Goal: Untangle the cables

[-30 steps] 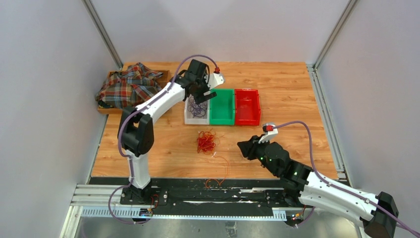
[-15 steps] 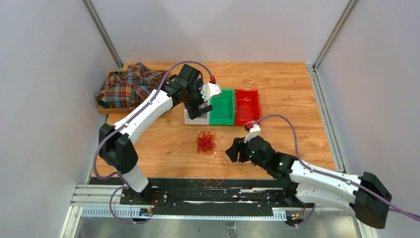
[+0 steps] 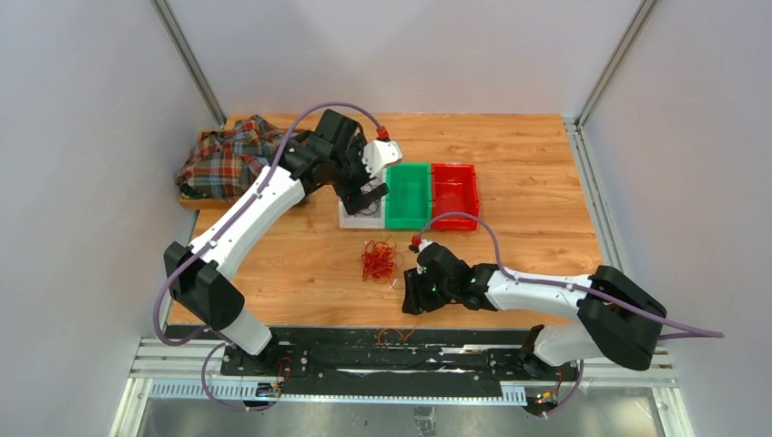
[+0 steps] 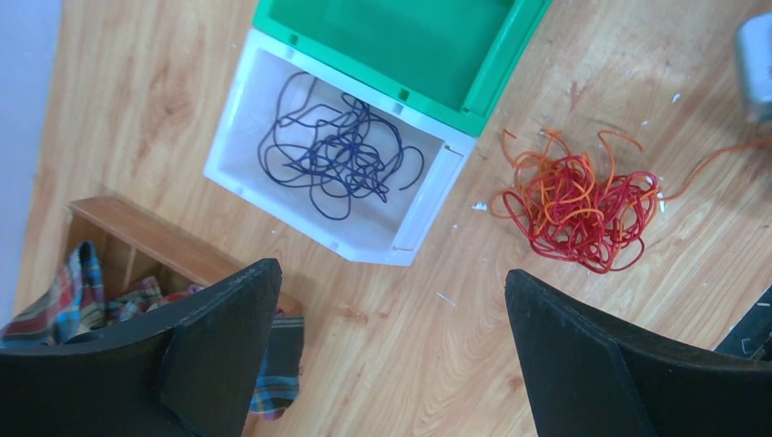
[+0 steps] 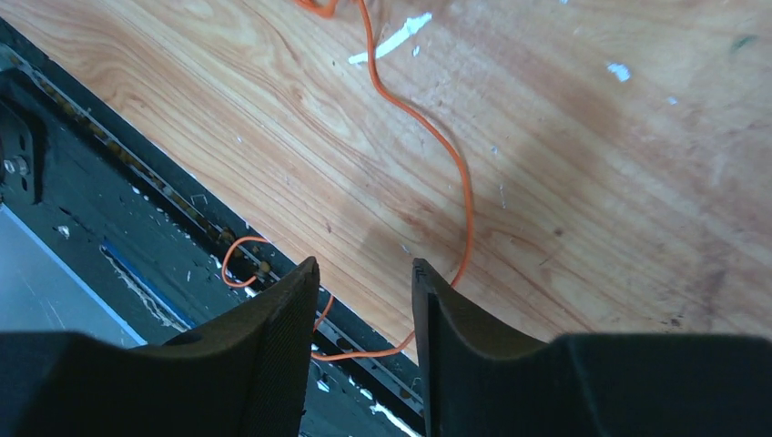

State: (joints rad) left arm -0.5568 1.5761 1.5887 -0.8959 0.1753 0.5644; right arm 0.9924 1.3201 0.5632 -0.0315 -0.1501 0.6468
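Right gripper [image 5: 361, 273] swung left over the orange cable [image 5: 455, 173], fingers slightly apart; left gripper [image 4: 391, 273] spread wide. The cable lies outside my gap, so closing now I'd miss.

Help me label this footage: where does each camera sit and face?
Top external: fixed above and behind the bases, looking down on the table; both arms, left end effector and right end effector show.
Left wrist: looks down on the white bin and red-orange cable clump; its two fingers show.
Right wrist: looks down at the table's near edge and an orange cable; its fingers show.
Shared: top and left wrist both show bin and clump.
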